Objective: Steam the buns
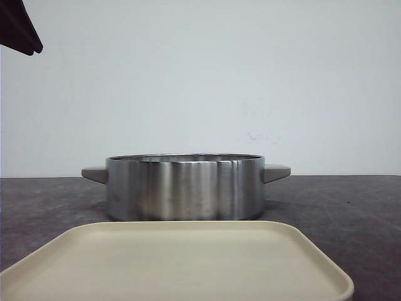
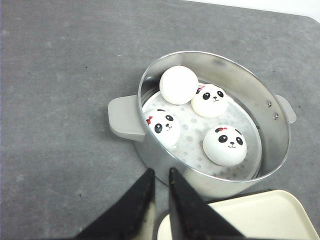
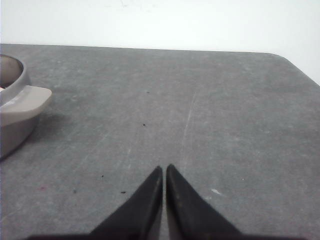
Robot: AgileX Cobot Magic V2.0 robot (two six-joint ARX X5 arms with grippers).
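Several white buns lie inside the steel pot [image 2: 280, 150] on its perforated liner. Three show panda faces: one [image 2: 163, 126] near the left handle, one [image 2: 210, 100] further in, one [image 2: 225, 145] nearest the cream plate. A plain white bun [image 2: 178, 85] leans on the pot wall, its face hidden. My left gripper [image 2: 161, 172] hangs high, off to the left of the pot, shut to a thin slit with nothing in it. My right gripper [image 3: 164, 169] is shut and empty over bare table, right of the pot's handle [image 3: 25, 102]. The front view hides the buns behind the pot wall [image 1: 185, 188].
A cream square plate [image 1: 175, 263] lies in front of the pot, nearest the camera, and its corner [image 2: 260, 220] shows beside my left fingers. A dark part of the left arm [image 1: 19, 28] shows at the front view's top left. Grey tabletop [image 3: 200, 100] spreads right of the pot.
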